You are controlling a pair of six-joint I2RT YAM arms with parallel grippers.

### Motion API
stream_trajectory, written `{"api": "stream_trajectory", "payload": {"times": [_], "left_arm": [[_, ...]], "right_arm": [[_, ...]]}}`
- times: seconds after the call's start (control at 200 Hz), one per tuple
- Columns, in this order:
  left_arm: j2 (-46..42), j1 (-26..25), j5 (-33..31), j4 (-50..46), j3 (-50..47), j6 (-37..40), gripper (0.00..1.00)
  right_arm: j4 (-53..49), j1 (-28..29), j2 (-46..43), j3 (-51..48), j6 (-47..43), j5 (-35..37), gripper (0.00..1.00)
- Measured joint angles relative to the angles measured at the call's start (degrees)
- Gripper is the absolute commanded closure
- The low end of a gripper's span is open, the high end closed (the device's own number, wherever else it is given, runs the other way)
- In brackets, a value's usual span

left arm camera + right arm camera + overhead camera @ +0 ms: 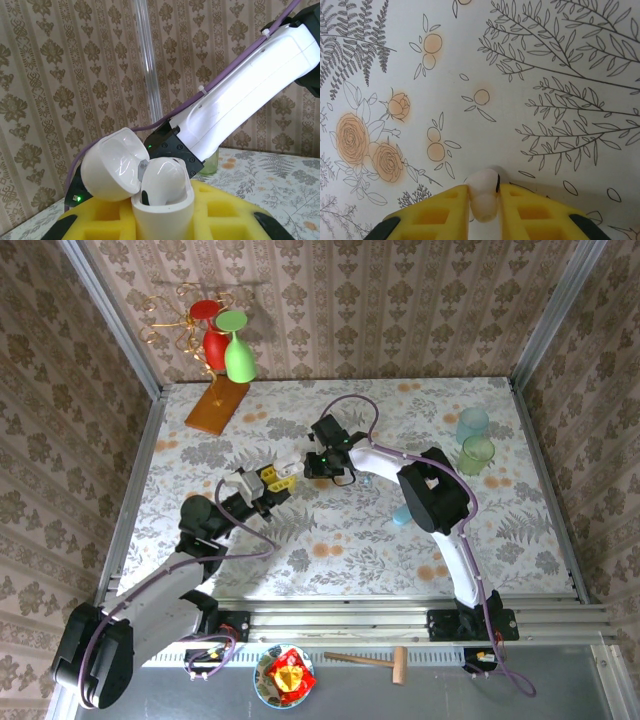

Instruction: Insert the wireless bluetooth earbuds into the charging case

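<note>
Left wrist view — the left gripper clamps its yellow fingers on the upright charging case, whose lid is flipped open to the left. The right arm's white link is close behind. Right wrist view: the right gripper is nearly closed, pinching a white earbud over the bare table. Top view — both grippers are mid-table, the left much higher than the right, and two green cups stand far right, close together.

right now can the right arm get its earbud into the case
Not yet: the left gripper holds the charging case upright with its lid open, but the right gripper, shut on the earbud, is well below it, down near the table top.
</note>
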Motion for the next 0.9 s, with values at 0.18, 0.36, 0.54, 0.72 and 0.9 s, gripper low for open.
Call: {"api": "stream_trajectory", "payload": {"times": [0.18, 0.36, 0.54, 0.72, 0.9], "left_arm": [[1.66, 0.0, -1.18, 0.63, -0.02, 0.28, 1.0], [3.15, 0.0, -2.95, 1.36, -0.09, 1.16, 1.0], [4.92, 0.0, -5.29, 2.91, -0.11, 1.68, 1.0], [8.44, -0.79, -8.59, 4.7, -0.13, 2.36, 1.0], [12.7, -2.23, -11.41, 7.82, -0.13, 2.36, 1.0]], "right_arm": [[2.58, 0.0, -5.44, -7.65, -0.48, 1.38, 0.81], [7.3, 0.0, -13.51, -15.89, -0.9, 4.37, 0.81], [14.78, 0.09, -23.21, -25.4, -2.23, 7.65, 0.81], [21.0, 1.7, -32.63, -33.55, -5.49, 13.03, 0.82], [25.88, 5.38, -40.61, -37.46, -9.57, 18.73, 0.82]]}}
